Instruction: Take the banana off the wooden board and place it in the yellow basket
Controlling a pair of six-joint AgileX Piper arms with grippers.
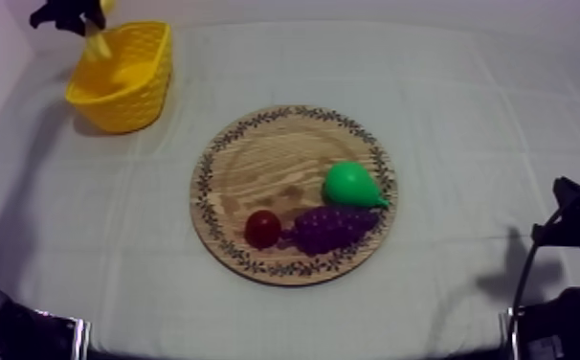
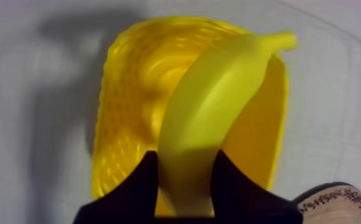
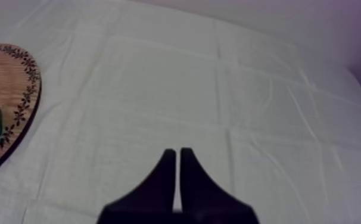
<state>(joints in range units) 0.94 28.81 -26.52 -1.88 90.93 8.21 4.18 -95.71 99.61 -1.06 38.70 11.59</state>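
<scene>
The left tool [image 2: 186, 159] gripped the banana [image 2: 218, 101] over the yellow basket [image 2: 120, 113] at the far left corner of the worktop [image 1: 466, 115], and the right tool [image 3: 177, 154] sat pressed together.

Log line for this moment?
left gripper: shut on banana, over yellow basket | right gripper: shut, empty | board: pear, grapes, small red fruit
</scene>
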